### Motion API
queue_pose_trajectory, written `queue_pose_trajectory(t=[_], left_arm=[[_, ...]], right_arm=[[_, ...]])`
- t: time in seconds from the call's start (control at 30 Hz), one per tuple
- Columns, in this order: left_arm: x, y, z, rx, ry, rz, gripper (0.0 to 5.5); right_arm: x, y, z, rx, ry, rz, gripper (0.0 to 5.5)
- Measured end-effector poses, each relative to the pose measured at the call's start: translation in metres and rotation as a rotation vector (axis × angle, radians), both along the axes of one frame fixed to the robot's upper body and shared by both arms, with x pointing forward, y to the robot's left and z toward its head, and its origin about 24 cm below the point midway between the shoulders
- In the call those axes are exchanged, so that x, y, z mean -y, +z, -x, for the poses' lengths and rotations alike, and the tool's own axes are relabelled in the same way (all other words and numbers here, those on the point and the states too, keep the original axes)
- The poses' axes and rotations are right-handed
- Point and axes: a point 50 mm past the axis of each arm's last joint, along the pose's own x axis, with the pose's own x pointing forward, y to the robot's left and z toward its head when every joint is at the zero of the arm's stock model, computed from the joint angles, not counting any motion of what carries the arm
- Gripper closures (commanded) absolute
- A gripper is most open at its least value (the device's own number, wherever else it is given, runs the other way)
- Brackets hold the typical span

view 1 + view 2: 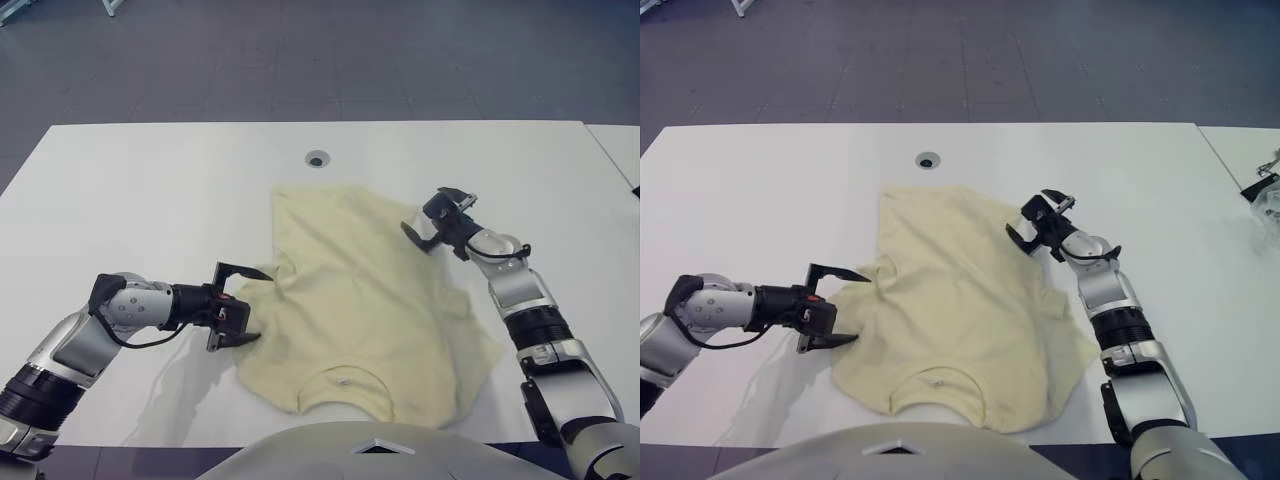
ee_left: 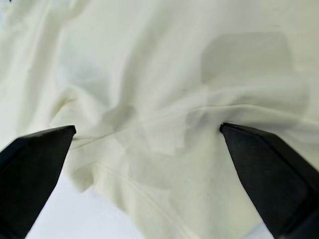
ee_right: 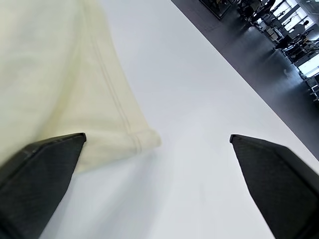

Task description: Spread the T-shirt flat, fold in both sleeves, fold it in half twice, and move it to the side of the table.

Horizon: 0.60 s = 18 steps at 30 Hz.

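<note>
A pale yellow T-shirt (image 1: 350, 290) lies crumpled on the white table (image 1: 150, 190), its collar (image 1: 345, 380) toward the near edge. My left gripper (image 1: 262, 306) is open at the shirt's left edge, one finger above and one below a bunched fold near the sleeve. In the left wrist view the wrinkled cloth (image 2: 149, 74) lies between the spread fingers of the left gripper (image 2: 148, 128). My right gripper (image 1: 435, 215) is open at the shirt's far right corner. The right wrist view shows the hemmed corner (image 3: 60, 74) just by the right gripper (image 3: 158, 135), with bare table between the fingertips.
A small round hole (image 1: 317, 158) sits in the table just beyond the shirt. Bare table surface stretches to the left and far right. A second table with a small object (image 1: 1265, 190) adjoins on the right. Dark floor lies beyond the far edge.
</note>
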Motion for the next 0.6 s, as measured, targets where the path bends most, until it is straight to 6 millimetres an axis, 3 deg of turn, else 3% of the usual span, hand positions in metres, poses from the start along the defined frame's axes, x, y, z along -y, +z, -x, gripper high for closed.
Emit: queue_pose_trajectory(t=[0.23,0.43,0.6], left_arm=[[-0.008,-0.001,0.013,-0.005,-0.041,-0.009,0.10],[-0.020,0.001,0.014,-0.008,-0.093,-0.042,0.10],[-0.020,0.003,-0.001,0.044,-0.107,-0.060,0.10]], right_arm=[[-0.004,0.001,-0.011,-0.045,0.021,0.073,0.13],[0.046,0.009,-0.019,-0.068,-0.169,0.174,0.13],[0.055,0.001,-0.020,0.060,-0.171,0.155,0.13]])
